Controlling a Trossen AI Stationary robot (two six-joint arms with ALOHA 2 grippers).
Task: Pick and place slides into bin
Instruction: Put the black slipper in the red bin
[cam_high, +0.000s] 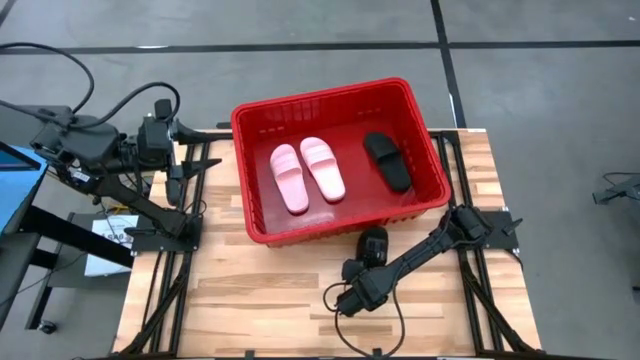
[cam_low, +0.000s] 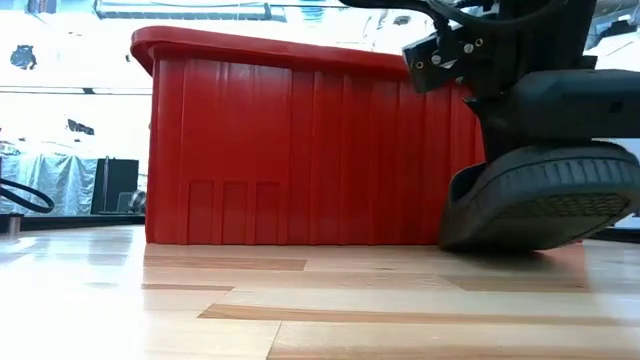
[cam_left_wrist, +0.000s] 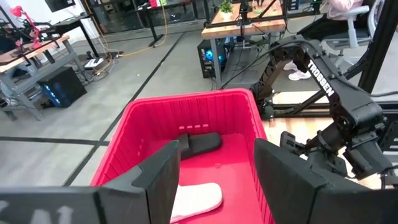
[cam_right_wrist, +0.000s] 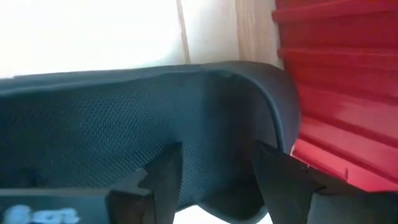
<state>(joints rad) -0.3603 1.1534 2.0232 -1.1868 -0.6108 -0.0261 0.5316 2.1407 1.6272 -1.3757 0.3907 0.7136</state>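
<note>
Last slide in hand: right gripper (cam_high: 366, 268) was down at the black slide (cam_high: 373, 243) on the wooden table (cam_high: 250, 300), just outside the red bin (cam_high: 262, 232); grip state could not be told. Two pink slides (cam_high: 308, 172) and one black already inside. Next: lift over rim. Left gripper (cam_high: 182, 130) parked open by the bin's far corner. Workshop benches beyond.

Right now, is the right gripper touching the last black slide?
Touching. In the right wrist view, the right gripper has both fingers against the black slide.
</note>
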